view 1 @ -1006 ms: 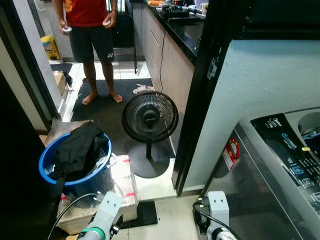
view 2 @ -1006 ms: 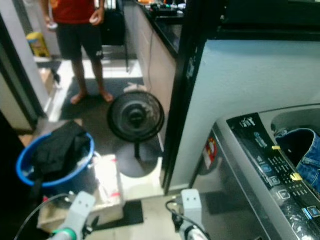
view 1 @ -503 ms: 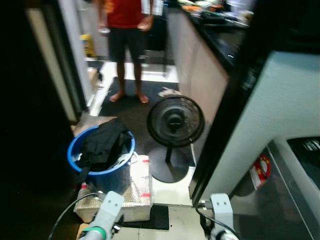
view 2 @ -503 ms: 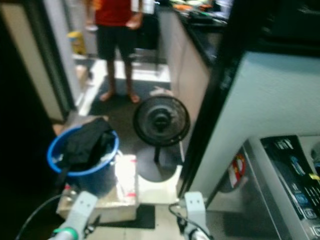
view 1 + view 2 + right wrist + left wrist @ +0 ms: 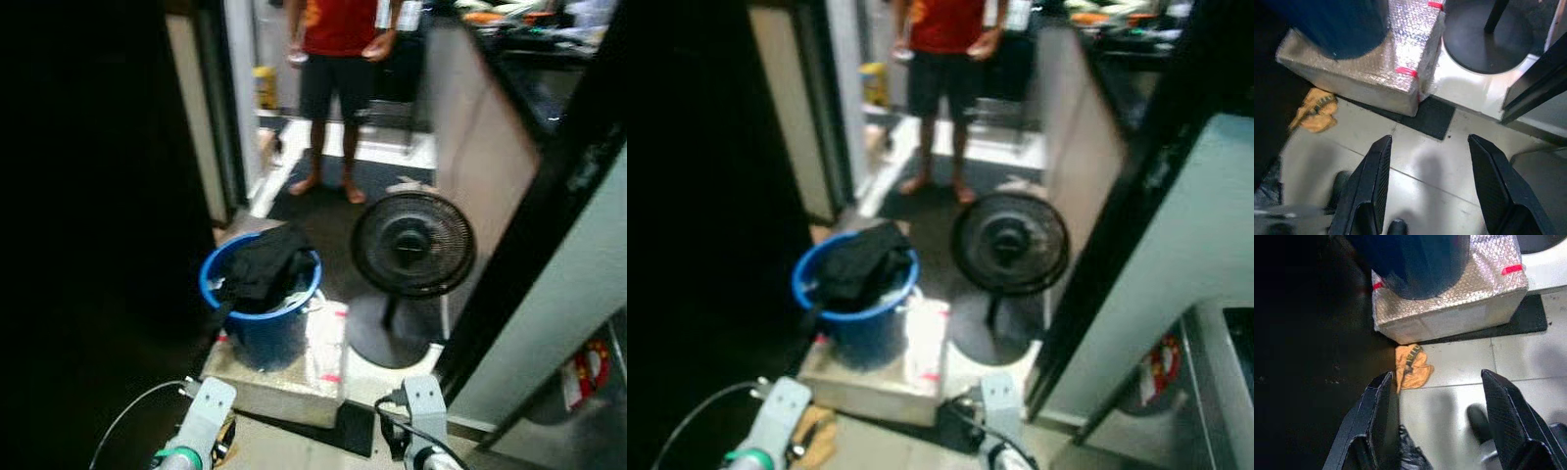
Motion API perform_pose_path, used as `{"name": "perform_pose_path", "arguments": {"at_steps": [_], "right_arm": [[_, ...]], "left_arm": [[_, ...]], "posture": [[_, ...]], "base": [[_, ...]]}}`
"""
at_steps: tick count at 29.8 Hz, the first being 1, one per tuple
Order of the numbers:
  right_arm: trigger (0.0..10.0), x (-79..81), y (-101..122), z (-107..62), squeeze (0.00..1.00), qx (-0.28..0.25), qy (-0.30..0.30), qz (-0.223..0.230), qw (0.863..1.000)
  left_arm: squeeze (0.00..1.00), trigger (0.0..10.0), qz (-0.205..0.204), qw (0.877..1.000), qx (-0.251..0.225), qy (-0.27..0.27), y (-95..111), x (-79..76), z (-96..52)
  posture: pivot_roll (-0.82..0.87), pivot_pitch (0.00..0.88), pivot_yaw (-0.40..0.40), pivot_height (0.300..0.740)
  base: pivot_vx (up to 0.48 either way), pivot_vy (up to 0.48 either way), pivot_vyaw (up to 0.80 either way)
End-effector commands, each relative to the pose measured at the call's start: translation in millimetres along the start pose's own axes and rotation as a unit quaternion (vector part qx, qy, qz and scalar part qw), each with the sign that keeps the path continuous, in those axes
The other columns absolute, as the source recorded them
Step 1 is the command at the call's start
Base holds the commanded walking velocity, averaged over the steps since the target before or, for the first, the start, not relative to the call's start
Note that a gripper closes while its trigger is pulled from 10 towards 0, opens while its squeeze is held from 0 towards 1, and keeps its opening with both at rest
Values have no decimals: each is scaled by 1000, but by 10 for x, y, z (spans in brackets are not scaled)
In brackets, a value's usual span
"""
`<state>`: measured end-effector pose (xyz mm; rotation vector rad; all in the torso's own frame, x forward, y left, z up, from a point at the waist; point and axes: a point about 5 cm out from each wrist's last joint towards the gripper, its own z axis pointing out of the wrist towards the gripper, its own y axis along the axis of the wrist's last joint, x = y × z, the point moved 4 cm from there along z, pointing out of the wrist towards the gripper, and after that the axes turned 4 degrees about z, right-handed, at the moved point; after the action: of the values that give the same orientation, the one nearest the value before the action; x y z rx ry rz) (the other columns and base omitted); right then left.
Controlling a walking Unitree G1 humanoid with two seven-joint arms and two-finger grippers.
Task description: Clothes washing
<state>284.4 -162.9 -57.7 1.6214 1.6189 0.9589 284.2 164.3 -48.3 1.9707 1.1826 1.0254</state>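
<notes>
Your view has swung left, off the washer; blue bucket [image 5: 260, 294] of dark clothes [image 5: 263, 264] still full. Left gripper [image 5: 1437, 396] and right gripper [image 5: 1425, 161] spread wide, empty.

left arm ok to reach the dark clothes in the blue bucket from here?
Probably not yet. The left end effector hangs open, low over the floor tiles, while the dark clothes sit up in the blue bucket, raised on a silver box. Nothing blocks the way; the arm likely must rise and extend.
</notes>
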Motion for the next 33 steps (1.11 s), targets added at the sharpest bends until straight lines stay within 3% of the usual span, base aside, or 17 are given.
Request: {"name": "perform_pose_path", "arguments": {"at_steps": [1, 8, 18, 21, 27, 33], "right_arm": [[10000, 25, 17, 7, 0, -4, 3, 2, 1000], [10000, 47, 46, 15, 0, -10, 7, 4, 1000], [10000, 95, 98, 23, 0, -26, 15, 27, 999], [10000, 84, 89, 22, 0, -24, 12, 34, 999], [10000, 61, 100, 20, 0, -28, 8, 36, 999], [10000, 78, 185, 38, 0, -44, 12, 28, 999]], "left_arm": [[0, 10000, 3, 1000, 8, 1, -77, 2, -28], [0, 10000, 0, 1000, 6, 5, -75, 11, -25], [0, 10000, -3, 1000, -12, 7, 11, 21, 0], [0, 10000, -4, 1000, -15, 6, 30, 19, 9], [0, 10000, -3, 1000, -17, 6, 44, 25, 14], [0, 10000, -5, 1000, -25, 8, 90, 32, 26]], "posture": [[21, 13, 4, 740], [22, 14, 4, 740], [20, 14, 5, 740], [19, 14, 7, 740], [17, 15, 9, 740], [19, 15, 10, 740]], "base": [[0, 0, 781], [0, 0, 781], [299, 0, 0], [405, 255, 0], [406, 257, -800], [369, 257, 0]]}}
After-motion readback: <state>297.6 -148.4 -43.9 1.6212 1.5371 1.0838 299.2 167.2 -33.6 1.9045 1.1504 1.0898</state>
